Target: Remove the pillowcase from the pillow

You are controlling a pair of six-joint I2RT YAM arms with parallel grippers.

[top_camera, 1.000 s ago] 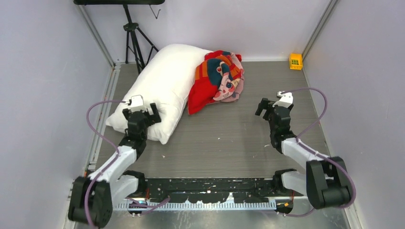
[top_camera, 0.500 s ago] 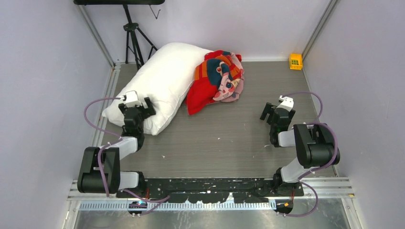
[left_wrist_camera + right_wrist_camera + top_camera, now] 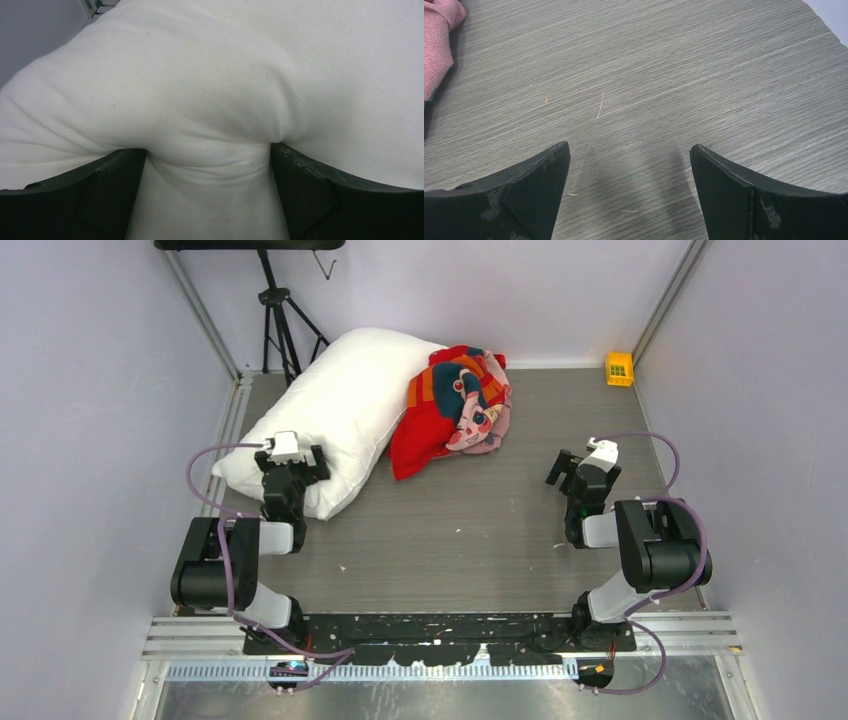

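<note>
The left gripper [image 3: 207, 150] is spread wide, its 2 dark fingers [image 3: 75, 200] pressed against the near corner of the pillow [image 3: 335, 405], so that the white bulk bulges into the gap between them; it is clamped on nothing. The right gripper [image 3: 629, 147] is likewise released, hanging over bare table [image 3: 704, 65] well apart from both soft things, with only a pink edge of cloth at the corner of its view. Further out, the pillowcase [image 3: 455, 405] lies bunched in 1 heap against the pillow's right side, off it by the look of things, so the task seems done. The risk sits with the left arm: if the fingers closed now they would pinch the pillow's skin, and any pull would drag the whole pillow, which could in turn shove or roll over the heap. The pillow is plump, smooth and matte, creasing softly where the fingers dent it. The case is thin, limp and crumpled, bright red print outside, faded pink inside. The table is flat grey wood-grain, probably slick enough for cloth to slide.
</note>
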